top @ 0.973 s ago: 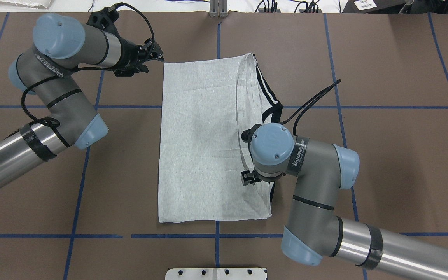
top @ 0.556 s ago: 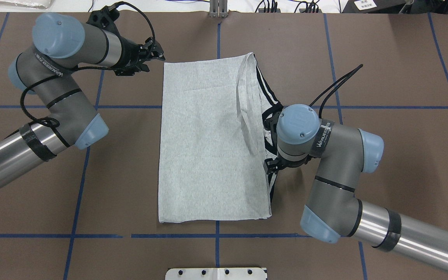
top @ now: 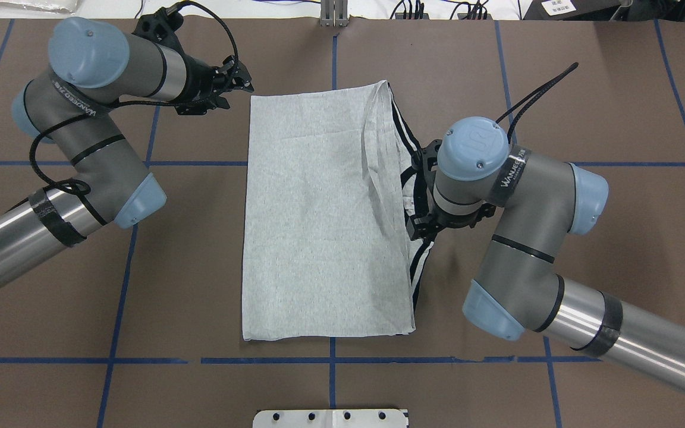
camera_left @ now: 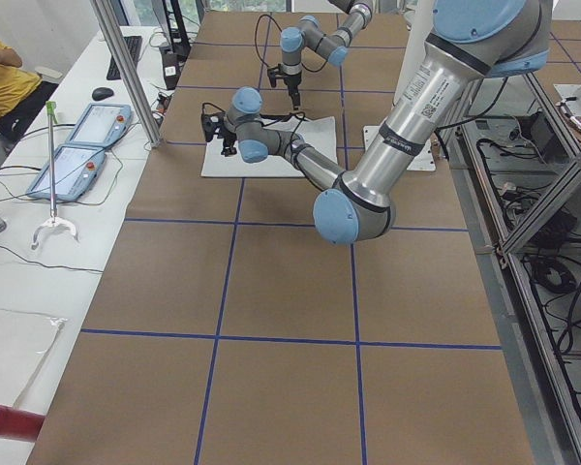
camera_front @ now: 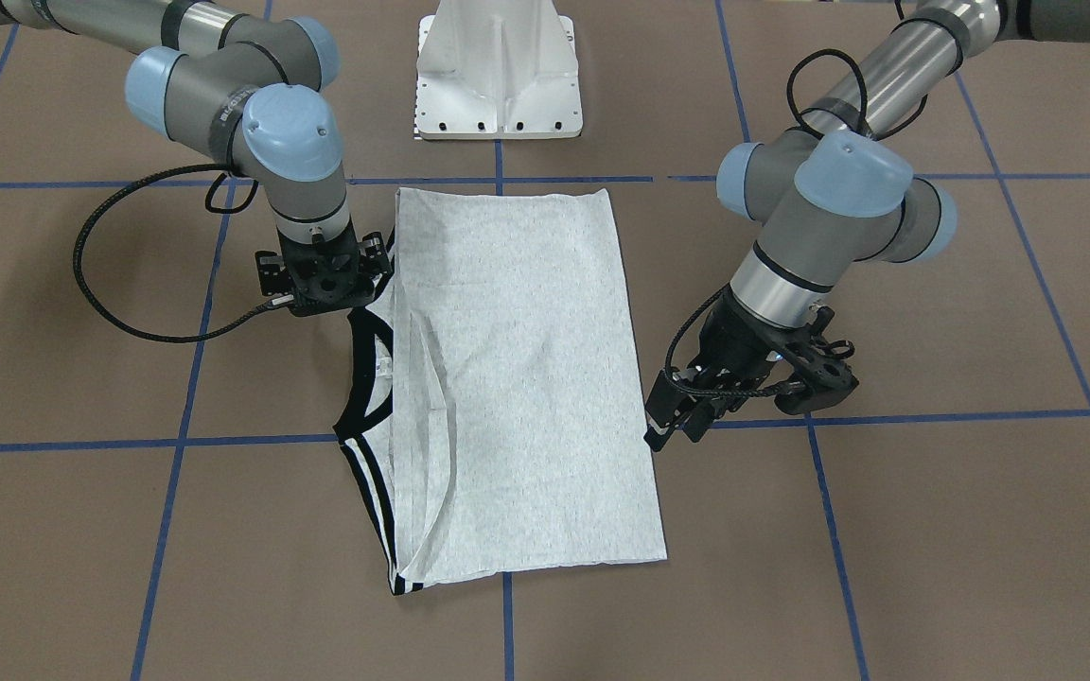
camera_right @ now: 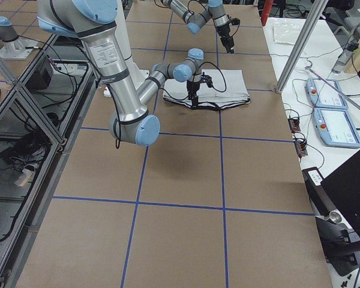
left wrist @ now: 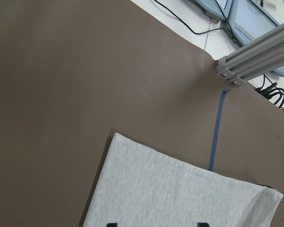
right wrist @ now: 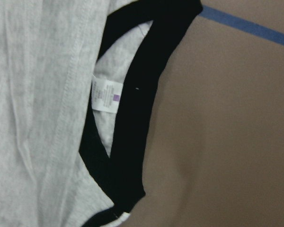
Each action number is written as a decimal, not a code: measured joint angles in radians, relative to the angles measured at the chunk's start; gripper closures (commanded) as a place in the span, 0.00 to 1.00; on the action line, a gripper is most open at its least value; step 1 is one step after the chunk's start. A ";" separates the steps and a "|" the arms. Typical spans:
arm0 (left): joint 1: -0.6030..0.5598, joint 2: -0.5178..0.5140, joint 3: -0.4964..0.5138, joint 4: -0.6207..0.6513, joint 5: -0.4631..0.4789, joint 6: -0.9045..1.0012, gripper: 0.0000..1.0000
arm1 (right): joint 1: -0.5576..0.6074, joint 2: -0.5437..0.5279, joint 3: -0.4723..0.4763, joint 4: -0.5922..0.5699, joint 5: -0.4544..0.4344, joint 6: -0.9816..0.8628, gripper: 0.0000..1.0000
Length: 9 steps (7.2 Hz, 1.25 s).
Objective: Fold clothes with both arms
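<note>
Right tool (camera_front: 323, 288), grip state untellable, hangs over the T-shirt's (top: 319, 208) collar (right wrist: 132, 132), overhead centre-right; left tool (top: 244, 83), spread, sits beside its upper-left corner.

Right band (top: 512, 172), black, by the wrist of the right arm (top: 533, 196): white lettering, approx. "WANJEED" (last letters unsure). Left band (top: 74, 97) on the left arm (top: 90, 134): same wording. Blue cap (top: 473, 141), right arm: embossed "UR"-style logo. Care tag (right wrist: 105, 94) in T-shirt (right wrist: 38, 94) collar: print illegible.

Right arm (top: 473, 154) blocks T-shirt (top: 319, 208) collar side, apparently.
</note>
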 measured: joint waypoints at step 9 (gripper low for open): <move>0.000 0.103 -0.156 0.072 -0.031 0.001 0.36 | 0.106 0.274 -0.494 0.209 -0.008 -0.093 0.00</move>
